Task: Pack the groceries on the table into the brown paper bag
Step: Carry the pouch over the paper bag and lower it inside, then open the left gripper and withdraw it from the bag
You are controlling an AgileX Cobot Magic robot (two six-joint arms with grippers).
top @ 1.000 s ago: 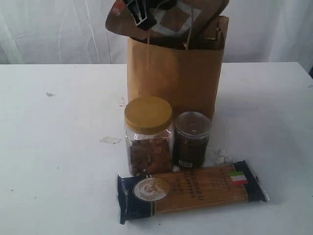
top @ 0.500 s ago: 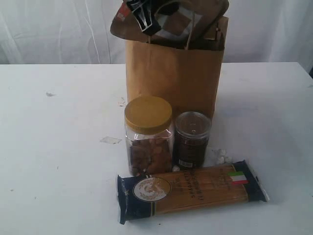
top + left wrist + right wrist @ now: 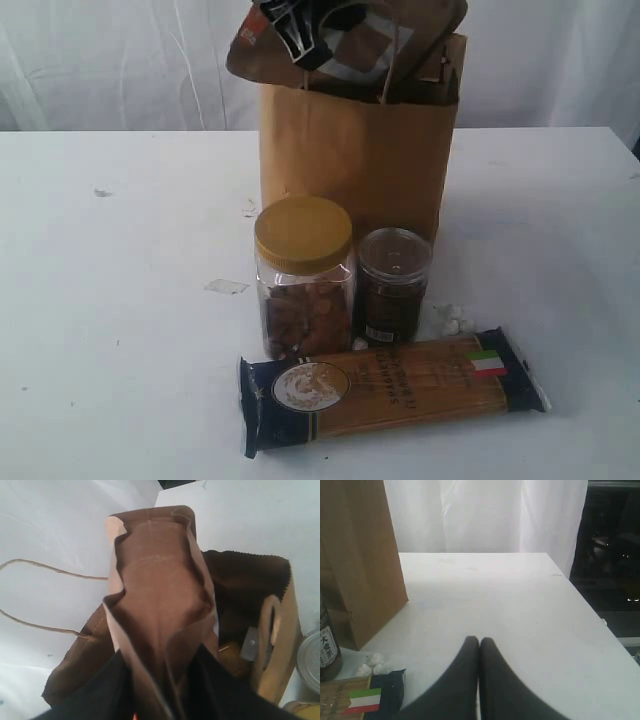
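the left gripper (image 3: pixel 288 28) holds the coppery pouch (image 3: pixel 157 595) between part-closed jaws, with the brown paper bag (image 3: pixel 350 160) open-mouthed just below them. lower, outside the bag, the gold-lidded clear jar (image 3: pixel 303 280), smaller dark jar (image 3: pixel 392 285) and spaghetti pack (image 3: pixel 390 392) wait on the table (image 3: pixel 120 300). the right gripper (image 3: pixel 479 642) has its jaws pressed together, empty, with the pack's end near them. if let go askew, the wide pouch could snag a cord handle (image 3: pixel 383 70), buckling or tipping the bag onto the jars.

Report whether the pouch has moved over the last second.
Yes, slightly. The left end of the pouch has shifted right and down, closer to the rim of the bag, which has stayed put.
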